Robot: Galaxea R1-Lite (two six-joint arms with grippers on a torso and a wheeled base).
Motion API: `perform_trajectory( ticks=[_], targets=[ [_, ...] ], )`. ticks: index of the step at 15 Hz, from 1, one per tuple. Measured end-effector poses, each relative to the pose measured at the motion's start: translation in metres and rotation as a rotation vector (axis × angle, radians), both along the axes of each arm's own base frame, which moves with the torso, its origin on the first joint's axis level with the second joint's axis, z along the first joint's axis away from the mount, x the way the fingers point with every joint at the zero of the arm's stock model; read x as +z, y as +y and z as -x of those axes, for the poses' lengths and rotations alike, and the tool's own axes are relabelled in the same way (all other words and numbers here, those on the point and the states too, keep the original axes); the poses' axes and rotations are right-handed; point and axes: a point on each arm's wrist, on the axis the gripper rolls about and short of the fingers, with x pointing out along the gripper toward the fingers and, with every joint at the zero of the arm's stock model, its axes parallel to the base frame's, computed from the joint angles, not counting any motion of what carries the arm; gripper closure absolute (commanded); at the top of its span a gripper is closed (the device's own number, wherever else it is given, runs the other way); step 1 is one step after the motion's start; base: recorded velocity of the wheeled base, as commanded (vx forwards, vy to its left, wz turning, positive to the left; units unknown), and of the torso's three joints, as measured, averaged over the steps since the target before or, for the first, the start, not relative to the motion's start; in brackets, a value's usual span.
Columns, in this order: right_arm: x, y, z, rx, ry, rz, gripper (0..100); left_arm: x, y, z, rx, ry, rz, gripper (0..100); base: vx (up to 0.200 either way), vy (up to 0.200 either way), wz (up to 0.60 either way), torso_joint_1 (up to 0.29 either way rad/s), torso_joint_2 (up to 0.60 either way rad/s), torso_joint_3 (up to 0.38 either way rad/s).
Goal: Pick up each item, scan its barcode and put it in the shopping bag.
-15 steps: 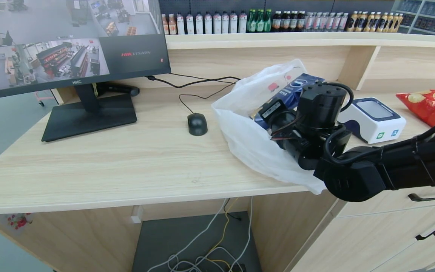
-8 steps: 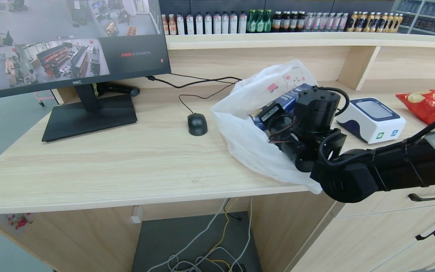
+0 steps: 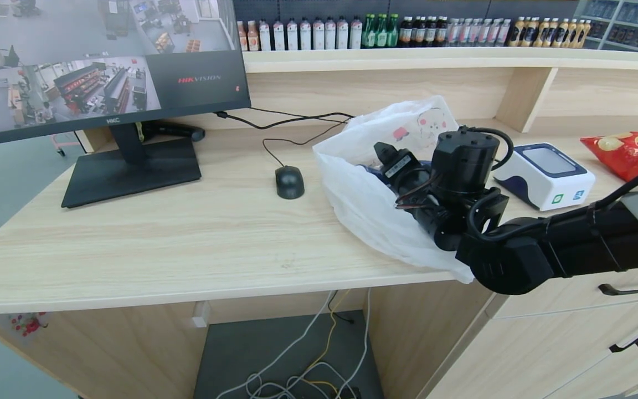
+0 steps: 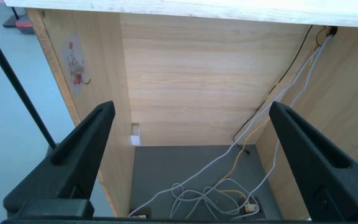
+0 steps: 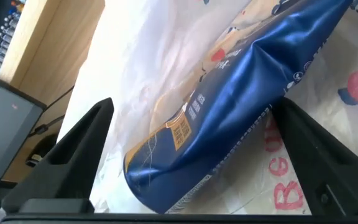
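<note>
The right tool (image 3: 391, 158) reached into the mouth of the white shopping bag (image 3: 363, 205), which sat slumped on the table (image 3: 186, 238) near its front edge. In the right wrist view its fingers (image 5: 73, 155) stood wide apart, gripping nothing, with a blue packet (image 5: 229, 118) lying tilted inside the bag between and beyond them, against the thin plastic. Just to the right of the bag stood a white and blue scanner (image 3: 543, 174), and farther right a red bag of crisps (image 3: 629, 152) lay flat on the table. A black mouse (image 3: 289, 182) rested left of the bag, near the stand of a monitor (image 3: 103, 61). The left tool (image 4: 191, 106) hung below the tabletop with its fingers spread wide, holding nothing, facing the recess where loose cables (image 4: 216, 193) lay on the floor.
</note>
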Motion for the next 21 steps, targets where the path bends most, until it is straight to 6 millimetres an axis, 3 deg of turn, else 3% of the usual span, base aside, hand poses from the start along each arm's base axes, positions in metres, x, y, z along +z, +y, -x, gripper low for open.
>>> perform_trajectory(
  ticks=[7,12,17,19,21],
  targets=[
    [0.015,-0.006,0.006,-0.008,-0.039,0.071,0,0.000,0.000,0.000,-0.001,0.000,0.000,0,0.000,0.000,0.00,0.000,0.00,0.000],
    [0.036,-0.014,0.017,-0.025,-0.104,0.292,0,0.000,0.000,0.000,0.000,0.000,0.000,0,0.000,0.000,0.00,0.000,0.00,0.000],
    [0.069,-0.014,0.047,0.024,-0.275,0.630,0,0.000,0.000,0.000,-0.001,0.000,-0.001,0,0.000,0.000,0.00,0.000,0.00,0.000],
    [0.069,-0.019,0.060,0.074,-0.376,0.718,0,0.000,0.000,0.000,-0.001,0.000,-0.001,0,0.000,0.000,0.00,0.000,0.00,0.000],
    [0.053,-0.026,0.072,0.111,-0.456,0.752,0,0.000,0.000,0.000,-0.001,0.000,-0.001,0,0.000,0.000,0.00,0.000,0.00,0.000]
  ],
)
